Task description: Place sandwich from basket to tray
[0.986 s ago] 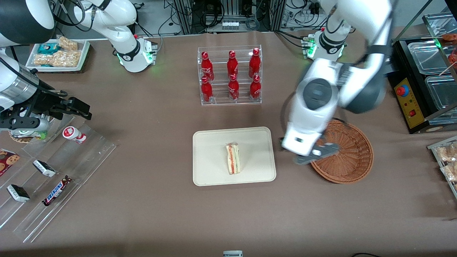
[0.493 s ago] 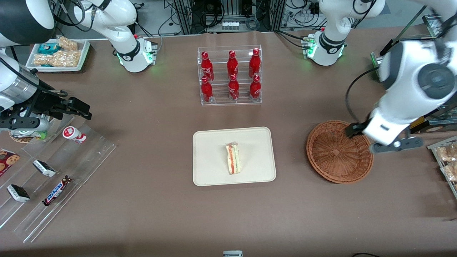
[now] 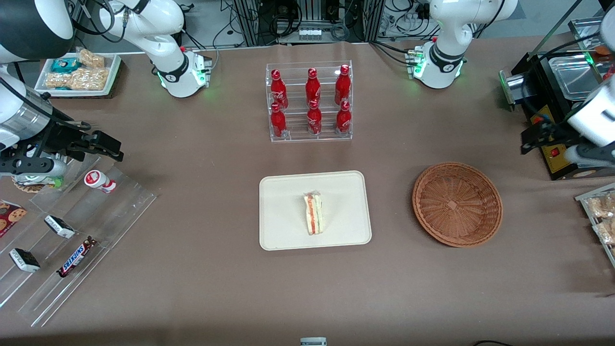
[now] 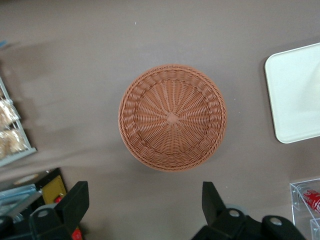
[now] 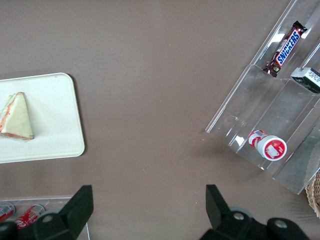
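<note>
The sandwich lies on the cream tray, its orange and green filling stripes facing up; the right wrist view also shows the sandwich on the tray. The brown wicker basket stands empty beside the tray, toward the working arm's end. My left gripper is open and empty. It hangs high above the table, off the basket toward the working arm's end, in front of the black appliance. In the left wrist view the gripper looks down on the empty basket and two tray corners.
A clear rack of red bottles stands farther from the camera than the tray. A black appliance and a rack of snack packets sit at the working arm's end. Acrylic racks with snacks lie at the parked arm's end.
My left gripper has swung from over the basket's tray-side rim, across the basket, out to the working arm's end. The basket is now fully uncovered. The sandwich has not moved.
</note>
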Controlling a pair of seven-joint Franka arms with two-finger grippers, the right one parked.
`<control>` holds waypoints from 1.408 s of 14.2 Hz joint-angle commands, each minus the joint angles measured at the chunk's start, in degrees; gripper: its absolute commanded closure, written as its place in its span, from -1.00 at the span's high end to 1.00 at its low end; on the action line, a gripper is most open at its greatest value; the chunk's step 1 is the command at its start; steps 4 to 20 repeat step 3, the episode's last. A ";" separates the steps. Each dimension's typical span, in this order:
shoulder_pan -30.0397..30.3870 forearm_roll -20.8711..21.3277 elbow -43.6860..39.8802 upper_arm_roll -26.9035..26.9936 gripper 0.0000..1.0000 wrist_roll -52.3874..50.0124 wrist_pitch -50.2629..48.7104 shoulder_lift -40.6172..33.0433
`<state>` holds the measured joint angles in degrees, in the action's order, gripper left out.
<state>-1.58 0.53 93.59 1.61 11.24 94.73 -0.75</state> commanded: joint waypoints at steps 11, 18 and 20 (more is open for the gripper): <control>0.70 -0.53 -1.48 -0.73 1.00 1.68 -0.86 -0.04; 0.70 -0.53 -1.48 -0.73 1.00 1.68 -0.86 -0.04; 0.70 -0.53 -1.48 -0.73 1.00 1.68 -0.86 -0.04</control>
